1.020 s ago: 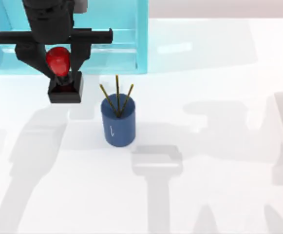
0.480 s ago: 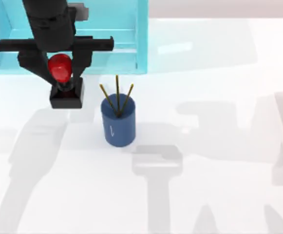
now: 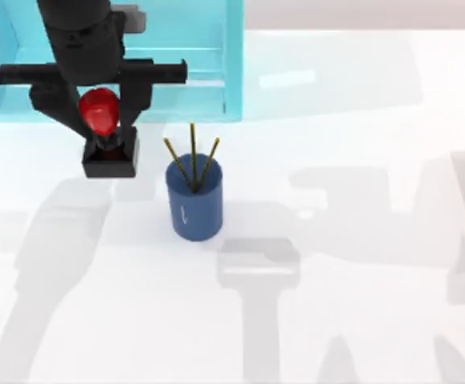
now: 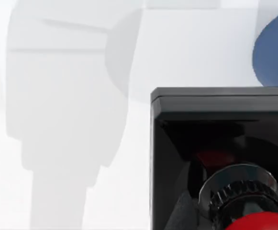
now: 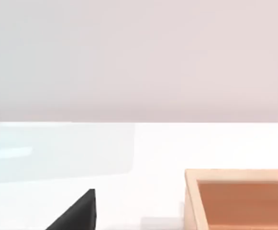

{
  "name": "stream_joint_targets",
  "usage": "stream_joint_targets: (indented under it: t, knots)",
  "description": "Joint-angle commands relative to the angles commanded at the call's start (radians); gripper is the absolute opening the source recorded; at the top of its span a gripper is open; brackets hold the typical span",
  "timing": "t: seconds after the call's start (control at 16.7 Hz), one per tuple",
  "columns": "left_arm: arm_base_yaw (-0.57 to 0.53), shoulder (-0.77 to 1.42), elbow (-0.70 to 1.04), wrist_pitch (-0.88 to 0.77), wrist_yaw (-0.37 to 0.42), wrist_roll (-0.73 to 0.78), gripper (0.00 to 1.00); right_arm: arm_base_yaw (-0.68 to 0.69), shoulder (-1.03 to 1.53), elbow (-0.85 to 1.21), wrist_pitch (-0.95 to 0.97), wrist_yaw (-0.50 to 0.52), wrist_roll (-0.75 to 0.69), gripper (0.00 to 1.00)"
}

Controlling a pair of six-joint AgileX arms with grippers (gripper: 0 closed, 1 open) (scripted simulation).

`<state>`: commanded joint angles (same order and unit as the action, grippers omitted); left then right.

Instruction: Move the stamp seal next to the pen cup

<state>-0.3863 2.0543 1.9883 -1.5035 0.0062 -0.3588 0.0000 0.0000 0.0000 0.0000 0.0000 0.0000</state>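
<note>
Table (image 3: 360, 120): white, glossy, soft grey shadows across it. Shelf unit (image 3: 208, 72): translucent cyan, at table's far left edge, horiz. ledges inside. Wooden box (image 5: 239, 199): light tan, open-topped, raised rim, sits on table.

Bright, even light floods the white glossy surface (image 3: 360, 104), and soft grey shadows of the arms stretch across it toward the near edge in the top view. A faint shadow sits beside the dark blue cylindrical pen cup (image 3: 194, 200). The glossy red rounded knob of the stamp seal (image 3: 98, 110) catches a small highlight. The translucent cyan shelf unit (image 3: 216, 56) throws pale bluish reflections onto the surface. In the left wrist view, broad blurry-edged shadows fall across the white, and the seal's black base (image 4: 215, 103) shows a glossy sheen.
</note>
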Motion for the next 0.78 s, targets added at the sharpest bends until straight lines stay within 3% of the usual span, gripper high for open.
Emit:
stream_joint_targets:
  t: [0.42,0.78]
  knots:
    - [0.0,0.0,0.0,0.0,0.0,0.0,0.98,0.0,0.0,0.0,0.0,0.0,0.0,1.0]
    - [0.0,0.0,0.0,0.0,0.0,0.0,1.0,0.0,0.0,0.0,0.0,0.0,0.0,1.0]
